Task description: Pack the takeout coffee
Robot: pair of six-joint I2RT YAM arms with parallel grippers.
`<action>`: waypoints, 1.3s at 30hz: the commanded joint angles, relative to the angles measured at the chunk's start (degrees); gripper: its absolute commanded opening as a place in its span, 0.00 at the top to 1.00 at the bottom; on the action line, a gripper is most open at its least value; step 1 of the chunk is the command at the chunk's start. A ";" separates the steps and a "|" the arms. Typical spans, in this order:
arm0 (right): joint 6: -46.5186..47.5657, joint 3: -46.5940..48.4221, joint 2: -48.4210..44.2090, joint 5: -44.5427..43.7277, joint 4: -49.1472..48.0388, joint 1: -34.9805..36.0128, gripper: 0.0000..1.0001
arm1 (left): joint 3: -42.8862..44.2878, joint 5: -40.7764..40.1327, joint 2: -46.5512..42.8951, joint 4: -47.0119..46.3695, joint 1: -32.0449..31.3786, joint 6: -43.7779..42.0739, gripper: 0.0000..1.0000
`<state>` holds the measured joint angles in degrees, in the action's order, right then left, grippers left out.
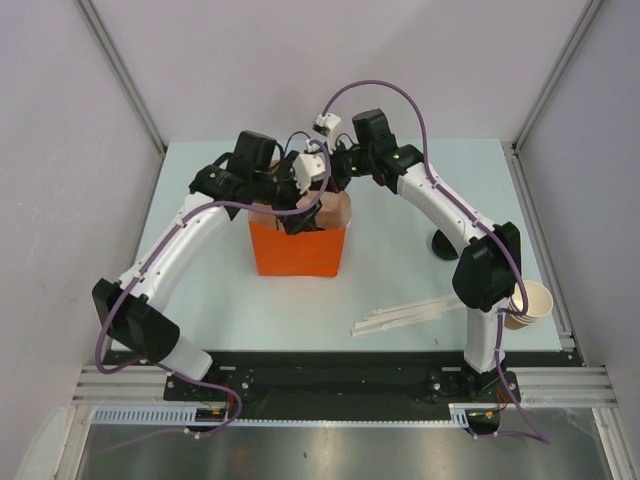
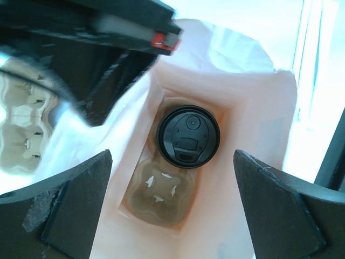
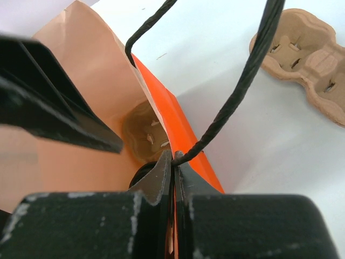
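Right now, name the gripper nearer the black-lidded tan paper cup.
Left: left gripper hangs open above the cup; right gripper, off to one side, is shut on the orange paper bag.

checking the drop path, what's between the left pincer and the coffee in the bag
Nothing: in the left wrist view the open left pincer looks straight down the orange bag onto the takeout coffee in its tray.

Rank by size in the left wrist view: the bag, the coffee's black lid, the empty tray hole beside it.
1. Bag: largest, fills most of the picture.
2. Black lid and empty tray hole: about alike; the lid is nearer the camera, so unranked.
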<state>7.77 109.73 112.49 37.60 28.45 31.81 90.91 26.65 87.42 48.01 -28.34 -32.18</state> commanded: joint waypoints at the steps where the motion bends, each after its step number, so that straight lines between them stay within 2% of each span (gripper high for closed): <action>1: 1.02 0.04 -2.36 0.27 1.79 0.36 1.00 | 4.09 2.87 -3.04 1.30 2.40 3.88 0.01; 14: 1.63 1.09 -2.80 0.10 2.75 1.15 0.91 | 5.85 -0.37 -6.03 -2.21 6.54 11.43 0.00; 23: 1.81 1.89 -2.89 -0.51 3.19 1.15 0.85 | 3.83 -5.03 -7.00 -5.64 7.07 15.66 0.06; 26: 1.81 2.15 -3.06 -0.60 3.19 1.15 0.81 | 3.48 -6.44 -7.52 -6.96 7.24 17.59 0.06; 30: 1.90 2.59 -3.33 -0.95 3.11 1.06 0.69 | 4.70 -7.05 -7.18 -8.46 9.69 21.63 0.05; 37: 1.55 5.22 -3.24 -0.69 3.54 0.88 0.57 | 9.63 -5.39 -5.50 -9.42 13.48 26.46 0.02; 39: 1.28 6.45 -3.24 -0.69 3.55 0.80 0.50 | 9.81 -4.86 -5.50 -9.69 14.88 27.61 0.01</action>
<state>8.86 112.09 112.14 37.01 32.34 32.77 97.56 20.93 82.41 40.99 -15.75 -9.28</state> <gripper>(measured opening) 0.452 0.980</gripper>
